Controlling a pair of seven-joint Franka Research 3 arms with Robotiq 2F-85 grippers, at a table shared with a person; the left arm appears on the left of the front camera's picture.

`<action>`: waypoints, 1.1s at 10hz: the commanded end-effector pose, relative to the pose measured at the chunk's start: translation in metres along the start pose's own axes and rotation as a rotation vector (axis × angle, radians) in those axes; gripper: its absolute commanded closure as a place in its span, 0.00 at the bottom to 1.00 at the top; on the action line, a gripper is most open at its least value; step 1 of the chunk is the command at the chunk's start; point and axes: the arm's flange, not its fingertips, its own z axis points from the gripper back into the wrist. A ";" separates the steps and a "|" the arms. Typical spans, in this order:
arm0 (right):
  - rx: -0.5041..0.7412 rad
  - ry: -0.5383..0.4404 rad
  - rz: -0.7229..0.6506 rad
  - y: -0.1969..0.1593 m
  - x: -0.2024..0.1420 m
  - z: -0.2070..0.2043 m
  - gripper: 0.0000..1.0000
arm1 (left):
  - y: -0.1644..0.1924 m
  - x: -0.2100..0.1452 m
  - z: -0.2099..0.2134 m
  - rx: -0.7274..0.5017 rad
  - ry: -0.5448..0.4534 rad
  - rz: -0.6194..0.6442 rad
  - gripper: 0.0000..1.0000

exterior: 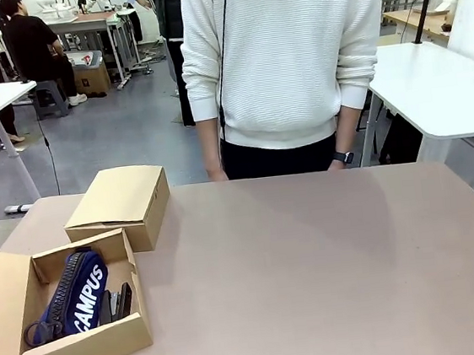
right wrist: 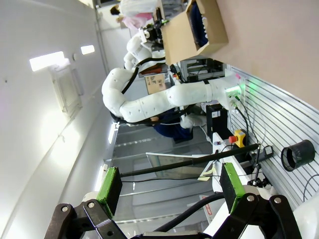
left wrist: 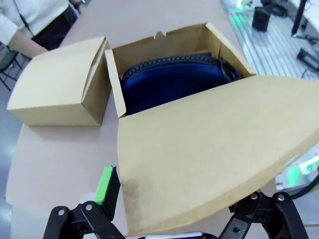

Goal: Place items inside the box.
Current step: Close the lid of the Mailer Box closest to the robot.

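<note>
At the near left of the pale brown table (exterior: 315, 271) sits an open brown cardboard box (exterior: 86, 350), its lid flap (left wrist: 209, 149) folded out. Inside lies a navy zippered fabric pencil case (exterior: 78, 294) lettered "CAMPUS", with a black object (exterior: 119, 304) beside it on the right (possibly the stapler; too dark to tell). The left gripper (left wrist: 172, 199) hovers over the flap, one green pad (left wrist: 104, 184) visible, its other finger partly hidden, its jaws spread wide. The right gripper (right wrist: 169, 184) points off the table, jaws spread wide, holding nothing. Just beyond the open box stands a closed brown cardboard box (exterior: 121, 205). At the far edge a person in a white sweater (exterior: 283, 54) stands.
</note>
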 end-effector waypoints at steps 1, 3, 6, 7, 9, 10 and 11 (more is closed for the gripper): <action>0.000 0.009 0.018 0.000 -0.003 0.003 0.00 | -0.009 0.009 0.001 0.063 -0.047 0.081 0.00; 0.000 0.009 0.018 0.000 -0.003 0.003 0.00 | -0.010 0.011 0.003 0.077 -0.125 0.101 0.00; 0.000 0.009 0.018 0.000 -0.003 0.003 0.00 | -0.015 0.024 0.009 0.127 -0.288 0.040 0.00; 0.000 0.009 0.018 0.000 -0.003 0.003 0.00 | -0.018 0.030 0.005 0.113 -0.308 0.004 0.00; 0.000 0.009 0.018 0.000 -0.003 0.003 0.00 | -0.024 0.050 -0.013 0.037 -0.322 -0.080 0.00; 0.000 0.009 0.018 0.000 -0.003 0.003 0.00 | -0.026 0.057 -0.027 -0.006 -0.308 -0.100 0.00; 0.000 0.009 0.018 0.000 -0.003 0.003 0.00 | -0.025 0.061 -0.038 -0.019 -0.296 -0.114 0.00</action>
